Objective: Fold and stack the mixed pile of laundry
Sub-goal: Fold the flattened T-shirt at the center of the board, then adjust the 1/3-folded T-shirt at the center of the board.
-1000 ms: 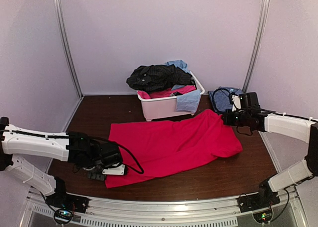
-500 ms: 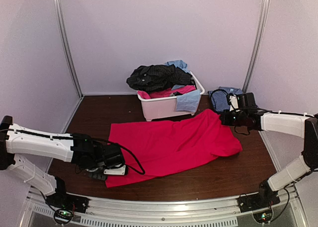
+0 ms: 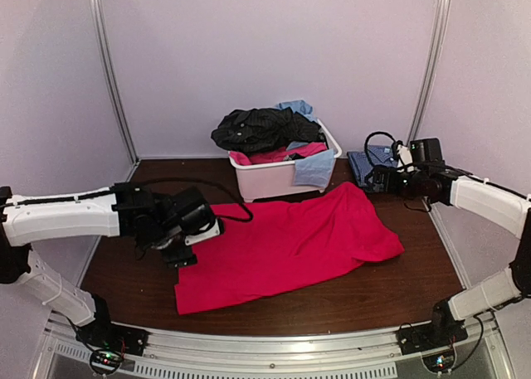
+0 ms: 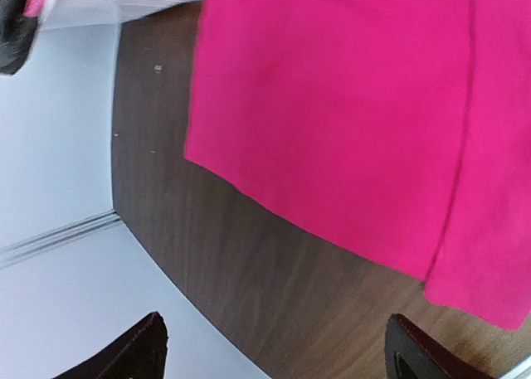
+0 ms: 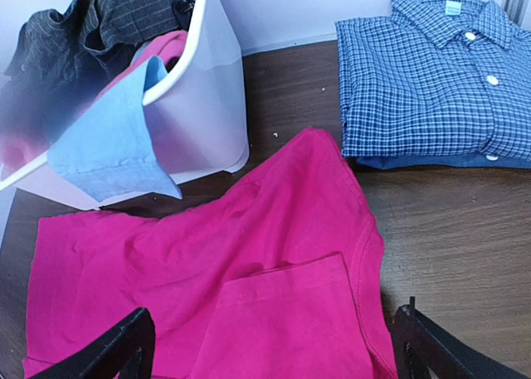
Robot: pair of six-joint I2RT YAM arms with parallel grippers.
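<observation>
A bright pink-red garment (image 3: 290, 246) of the mixed laundry pile lies spread flat on the dark wooden table; its edge shows in the left wrist view (image 4: 348, 122) and a folded-over sleeve in the right wrist view (image 5: 249, 288). My left gripper (image 3: 181, 253) hovers open over bare table by the garment's left edge, its jaws (image 4: 278, 354) empty. My right gripper (image 3: 377, 182) is open above the garment's far right corner, with nothing between its fingers (image 5: 133, 346). A blue checked shirt (image 5: 431, 80) lies folded at the back right (image 3: 369, 163).
A white tub (image 3: 282, 178) at the back centre holds a black pinstriped garment (image 3: 261, 128), a light blue cloth (image 3: 314, 170) draped over its rim and more pink cloth. Walls close in the table on three sides.
Both grippers opened and let go of the pink-red garment. The left arm lifted and swung back from the garment's near left corner. The right gripper drew back toward the checked shirt.
</observation>
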